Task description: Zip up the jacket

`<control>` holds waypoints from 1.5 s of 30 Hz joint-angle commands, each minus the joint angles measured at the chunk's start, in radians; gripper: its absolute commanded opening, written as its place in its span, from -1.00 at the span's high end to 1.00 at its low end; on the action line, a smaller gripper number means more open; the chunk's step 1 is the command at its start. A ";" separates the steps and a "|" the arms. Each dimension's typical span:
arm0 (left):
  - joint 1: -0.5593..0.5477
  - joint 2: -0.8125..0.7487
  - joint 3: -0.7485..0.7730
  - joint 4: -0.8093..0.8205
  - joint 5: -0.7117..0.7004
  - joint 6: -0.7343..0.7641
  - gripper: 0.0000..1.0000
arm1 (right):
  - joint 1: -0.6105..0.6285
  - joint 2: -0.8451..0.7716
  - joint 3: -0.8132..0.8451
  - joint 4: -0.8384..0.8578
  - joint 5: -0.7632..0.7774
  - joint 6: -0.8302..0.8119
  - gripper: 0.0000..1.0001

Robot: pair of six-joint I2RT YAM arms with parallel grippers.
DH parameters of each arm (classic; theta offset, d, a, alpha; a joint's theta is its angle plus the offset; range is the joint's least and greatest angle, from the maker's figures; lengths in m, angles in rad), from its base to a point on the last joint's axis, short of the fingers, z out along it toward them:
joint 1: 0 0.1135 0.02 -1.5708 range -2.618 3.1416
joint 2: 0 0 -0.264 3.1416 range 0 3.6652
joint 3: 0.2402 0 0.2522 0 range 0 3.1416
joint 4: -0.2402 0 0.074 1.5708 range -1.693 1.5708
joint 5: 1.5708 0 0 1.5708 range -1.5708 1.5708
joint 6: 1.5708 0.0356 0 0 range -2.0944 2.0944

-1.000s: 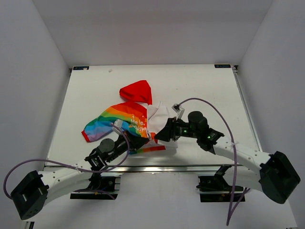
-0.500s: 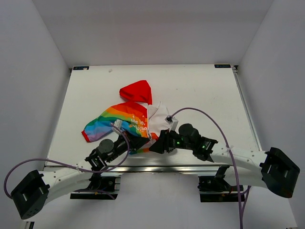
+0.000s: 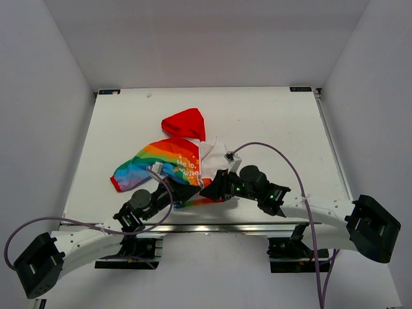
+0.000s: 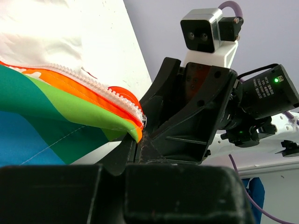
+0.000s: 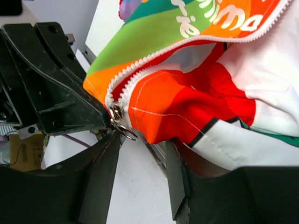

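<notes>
The jacket [image 3: 183, 158] lies crumpled at the table's middle, with its red hood [image 3: 185, 122] at the back, a rainbow sleeve [image 3: 148, 166] to the left and the white body [image 3: 215, 154] to the right. My left gripper [image 3: 188, 192] is shut on the jacket's bottom corner [image 4: 126, 121], where the white zipper teeth end. My right gripper [image 3: 209, 188] is open just beside it. In the right wrist view its fingers [image 5: 100, 177] straddle the hem below the metal zipper slider and ring pull [image 5: 120, 125], and the left finger's tip is next to the ring. The zipper stands open above the slider.
The white table [image 3: 277, 122] has a metal rail [image 3: 212, 226] along its near edge, right under both grippers. Purple cables [image 3: 283, 154] loop over each arm. White walls enclose the table on three sides.
My right gripper has moved left and slightly back, from the white body to the jacket's bottom corner beside the left gripper. The left gripper has kept its hold and place.
</notes>
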 commanded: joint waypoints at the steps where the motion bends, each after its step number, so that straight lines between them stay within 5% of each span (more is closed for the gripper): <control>1: -0.005 -0.016 -0.014 0.038 0.012 -0.008 1.00 | 0.006 0.012 0.056 0.075 0.026 0.000 0.03; 8: -0.005 -0.019 -0.017 0.035 0.012 -0.010 1.00 | 0.006 0.024 0.067 0.119 -0.013 -0.002 0.13; 23: -0.005 -0.028 -0.024 0.010 0.012 0.002 1.00 | 0.006 -0.003 0.050 0.128 -0.023 0.004 1.00; 35: -0.005 -0.033 0.030 -0.138 0.021 0.095 1.00 | -0.023 -0.034 0.097 0.046 -0.037 -0.025 1.00; 45: -0.005 -0.048 0.088 -0.282 0.066 0.160 1.00 | -0.066 0.107 0.205 0.044 -0.111 0.024 1.00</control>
